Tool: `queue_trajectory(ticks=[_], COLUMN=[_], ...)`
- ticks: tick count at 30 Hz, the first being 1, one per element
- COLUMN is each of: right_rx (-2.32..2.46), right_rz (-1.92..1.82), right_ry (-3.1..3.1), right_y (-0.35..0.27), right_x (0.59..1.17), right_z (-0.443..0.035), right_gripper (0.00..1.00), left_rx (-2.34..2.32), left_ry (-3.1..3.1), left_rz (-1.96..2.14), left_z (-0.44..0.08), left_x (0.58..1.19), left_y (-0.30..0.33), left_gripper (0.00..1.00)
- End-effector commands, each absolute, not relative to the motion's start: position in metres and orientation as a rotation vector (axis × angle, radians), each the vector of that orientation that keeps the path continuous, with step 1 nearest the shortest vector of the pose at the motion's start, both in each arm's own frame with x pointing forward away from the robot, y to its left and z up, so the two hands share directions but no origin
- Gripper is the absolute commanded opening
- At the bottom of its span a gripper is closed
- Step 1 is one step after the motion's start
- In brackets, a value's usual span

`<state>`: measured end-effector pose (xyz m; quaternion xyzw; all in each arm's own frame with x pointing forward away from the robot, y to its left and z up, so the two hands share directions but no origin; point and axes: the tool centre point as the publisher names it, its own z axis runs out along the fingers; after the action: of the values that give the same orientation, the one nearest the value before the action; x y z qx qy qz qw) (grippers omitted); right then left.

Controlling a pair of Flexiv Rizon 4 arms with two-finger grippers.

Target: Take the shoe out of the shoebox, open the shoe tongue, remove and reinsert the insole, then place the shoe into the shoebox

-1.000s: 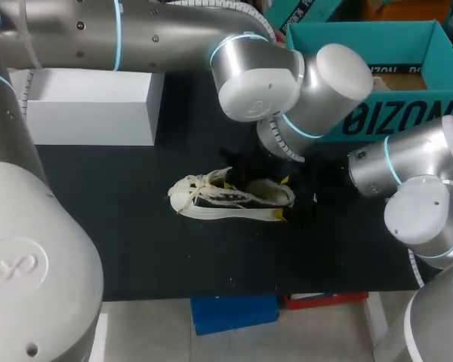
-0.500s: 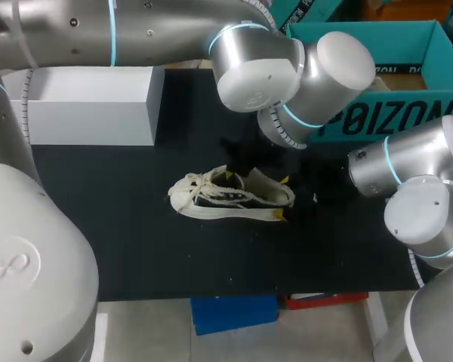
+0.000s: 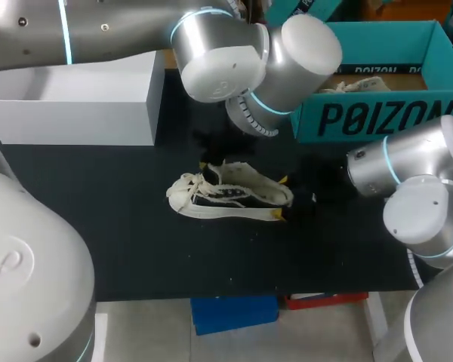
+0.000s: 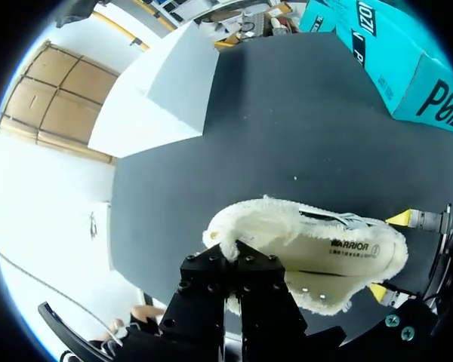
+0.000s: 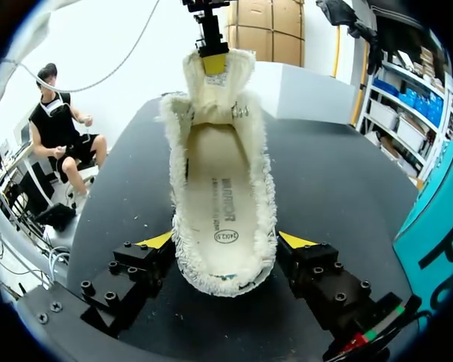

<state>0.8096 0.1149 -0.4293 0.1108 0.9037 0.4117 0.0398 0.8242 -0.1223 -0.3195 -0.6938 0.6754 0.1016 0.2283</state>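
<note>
A cream fuzzy shoe lies on the black table, toe to the left. My right gripper has a yellow tip against each side of the heel and is shut on it. My left gripper is shut on the tip of the tongue, holding it up and away from the shoe's mouth. Past the toe, the right wrist view shows the left gripper. The insole lies flat inside the shoe. In the left wrist view the shoe lies ahead of the fingers, with the right gripper at its heel.
The teal shoebox stands at the back right with another pale shoe inside. A white box sits at the back left. Bare black tabletop lies in front of the shoe.
My left arm has swung left, toward the toe, drawing the tongue back and opening the shoe's mouth. The shoe and the right gripper have stayed put.
</note>
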Motion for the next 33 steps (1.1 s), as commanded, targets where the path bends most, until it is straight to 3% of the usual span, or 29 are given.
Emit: queue_trajectory(ticks=[1,5,6,7,8,33], right_rx=[0.343,0.343,0.343,0.343,0.343,0.343], right_rz=[1.254,1.254,1.254,1.254,1.254,1.254], right_ry=[2.772,2.772,2.772,2.772,2.772,2.772], right_y=[0.114,0.114,0.114,0.114,0.114,0.114], right_x=[0.809,0.809,0.809,0.809,0.809,0.809], right_z=[-0.432,-0.432,-0.432,-0.432,-0.432,-0.432], right_gripper=[0.0,0.0,0.0,0.0,0.0,0.0], left_rx=[-1.937,-1.933,-1.933,-1.935,-1.948,-1.995], left_ry=[1.868,1.842,1.841,1.829,1.83,1.802], left_rz=[0.251,0.269,0.274,0.284,0.288,0.339], left_z=[-0.32,-0.326,-0.327,-0.329,-0.329,-0.353], left_x=[0.822,0.82,0.82,0.819,0.82,0.813], left_y=[-0.101,-0.093,-0.091,-0.09,-0.088,-0.054], left_gripper=[0.0,0.0,0.09,0.5,1.0,1.0])
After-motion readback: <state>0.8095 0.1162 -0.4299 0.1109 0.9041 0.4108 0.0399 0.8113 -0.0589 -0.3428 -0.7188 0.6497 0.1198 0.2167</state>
